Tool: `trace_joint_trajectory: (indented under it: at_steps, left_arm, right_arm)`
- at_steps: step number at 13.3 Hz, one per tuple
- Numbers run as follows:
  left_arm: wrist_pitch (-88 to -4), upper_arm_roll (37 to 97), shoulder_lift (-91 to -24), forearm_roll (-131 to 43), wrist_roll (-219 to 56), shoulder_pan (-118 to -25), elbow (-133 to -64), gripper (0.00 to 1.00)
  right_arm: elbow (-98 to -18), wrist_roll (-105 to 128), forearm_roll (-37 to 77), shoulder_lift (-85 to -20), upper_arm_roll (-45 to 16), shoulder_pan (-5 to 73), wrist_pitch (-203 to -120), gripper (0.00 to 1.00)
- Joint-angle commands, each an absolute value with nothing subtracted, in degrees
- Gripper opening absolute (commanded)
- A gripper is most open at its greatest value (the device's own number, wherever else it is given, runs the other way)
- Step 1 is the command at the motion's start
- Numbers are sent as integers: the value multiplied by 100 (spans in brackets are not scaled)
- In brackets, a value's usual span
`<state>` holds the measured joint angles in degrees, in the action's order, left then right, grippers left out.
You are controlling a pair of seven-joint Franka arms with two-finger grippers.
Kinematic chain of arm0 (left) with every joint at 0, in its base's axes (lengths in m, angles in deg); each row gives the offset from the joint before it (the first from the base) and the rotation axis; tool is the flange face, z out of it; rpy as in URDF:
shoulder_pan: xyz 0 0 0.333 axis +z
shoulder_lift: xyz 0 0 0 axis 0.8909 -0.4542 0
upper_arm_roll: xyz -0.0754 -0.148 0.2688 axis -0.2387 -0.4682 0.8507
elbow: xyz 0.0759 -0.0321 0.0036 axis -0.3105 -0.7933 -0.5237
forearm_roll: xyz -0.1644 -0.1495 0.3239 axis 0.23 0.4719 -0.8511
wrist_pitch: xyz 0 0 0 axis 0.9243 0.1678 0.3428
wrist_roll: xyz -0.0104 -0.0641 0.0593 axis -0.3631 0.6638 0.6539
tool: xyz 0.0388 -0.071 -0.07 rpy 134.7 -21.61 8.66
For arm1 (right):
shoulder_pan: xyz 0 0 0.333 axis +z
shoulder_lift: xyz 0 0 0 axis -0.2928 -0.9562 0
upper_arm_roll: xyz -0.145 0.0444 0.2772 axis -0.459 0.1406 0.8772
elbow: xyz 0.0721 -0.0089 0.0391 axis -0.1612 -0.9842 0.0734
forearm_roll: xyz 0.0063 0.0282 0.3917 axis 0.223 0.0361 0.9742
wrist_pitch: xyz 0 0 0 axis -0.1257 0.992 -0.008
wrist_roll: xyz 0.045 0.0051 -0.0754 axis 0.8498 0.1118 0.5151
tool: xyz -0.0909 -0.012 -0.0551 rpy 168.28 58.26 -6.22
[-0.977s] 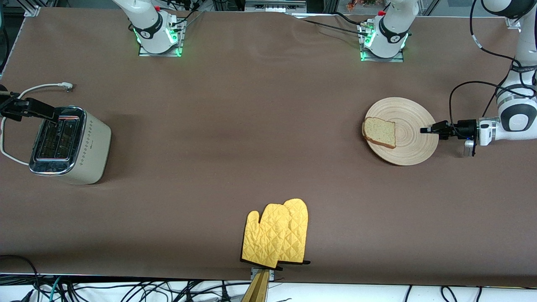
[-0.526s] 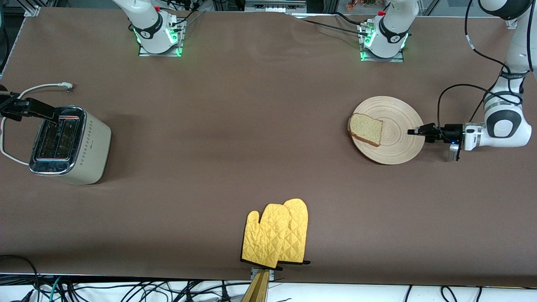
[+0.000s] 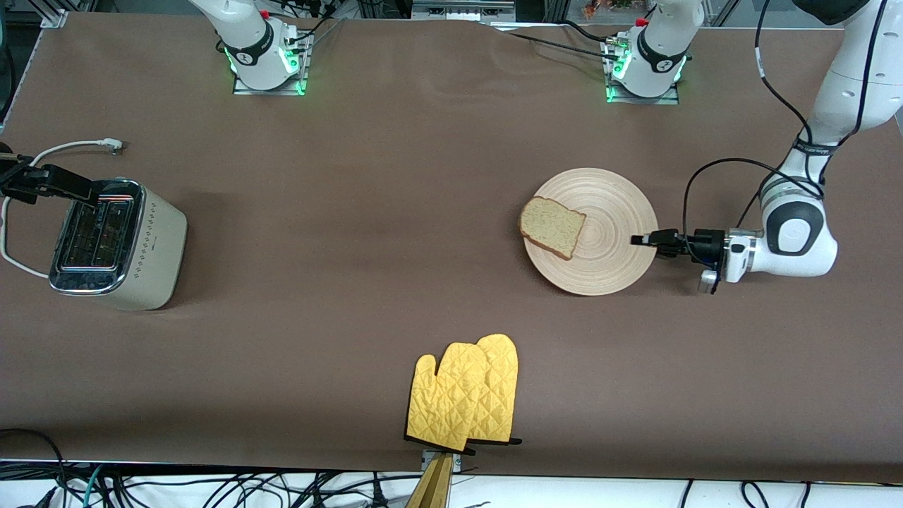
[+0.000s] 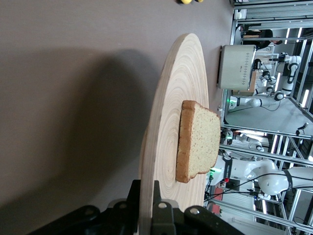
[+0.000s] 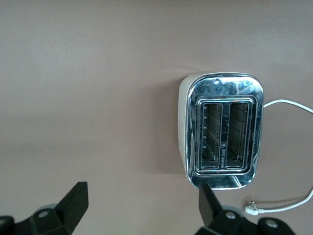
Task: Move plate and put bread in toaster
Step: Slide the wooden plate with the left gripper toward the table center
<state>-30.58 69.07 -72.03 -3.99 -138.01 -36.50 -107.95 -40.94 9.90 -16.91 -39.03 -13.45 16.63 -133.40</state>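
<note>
The round wooden plate (image 3: 592,229) is held up over the brown table toward the left arm's end, with the bread slice (image 3: 553,226) on its edge toward the toaster. My left gripper (image 3: 643,240) is shut on the plate's rim; in the left wrist view the fingers (image 4: 145,208) clamp the rim of the plate (image 4: 166,112) and the bread (image 4: 198,139) lies on it. The cream toaster (image 3: 116,243) stands at the right arm's end. My right gripper (image 3: 67,185) hovers open above it; the right wrist view shows the toaster (image 5: 222,129) with both slots empty.
A pair of yellow oven mitts (image 3: 465,393) lies near the table's front edge, in the middle. The toaster's white cord (image 3: 70,148) loops on the table beside the toaster. The arm bases (image 3: 264,56) stand along the far edge.
My left gripper has lifted the plate with the bread and carried it over the table toward the middle and the toaster. The right gripper has stayed still over the toaster.
</note>
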Motion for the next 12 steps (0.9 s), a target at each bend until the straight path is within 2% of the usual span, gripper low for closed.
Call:
trace_joint_trajectory:
  at_steps: [1, 5, 12]
  left_arm:
    - [-3076, 6789, -7073, 237, -13791, -3985, -10897, 0]
    - [-3681, 6815, -7038, 1300, -13818, -5214, -10915, 0]
    - [-5351, 6824, -7249, 3146, -13748, -7096, -10836, 0]
  right_arm:
    - [-4193, 1050, -1613, -3818, -1345, 1632, -13410, 100]
    - [-4193, 1050, -1613, -3818, -1354, 1632, -13410, 100]
    - [-4193, 1050, -1605, -3818, -1362, 1632, -13410, 100]
